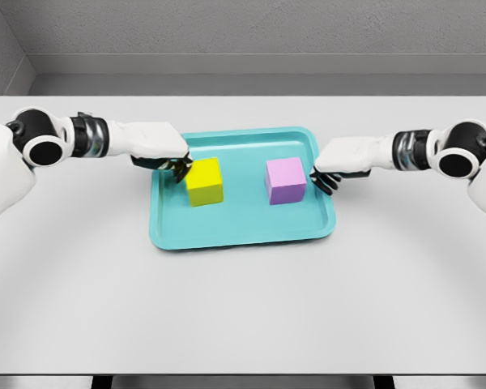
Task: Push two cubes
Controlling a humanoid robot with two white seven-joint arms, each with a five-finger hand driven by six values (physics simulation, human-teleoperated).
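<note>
Two cubes sit apart on a teal tray (241,235) near the middle of the white table (243,308), toward its far edge. The yellow cube (204,181) is on the tray's left half, the purple cube (285,180) on its right half. Your left robot hand (172,162) touches the yellow cube's outer upper corner, fingers curled downward and gripping nothing. Your right robot hand (327,177) is just beside the purple cube's outer face, fingers likewise curled and holding nothing; contact cannot be confirmed. To push well, you would likely press each cube's outer face squarely and low, moving both inward evenly. An off-centre push at a corner may spin the cube.
</note>
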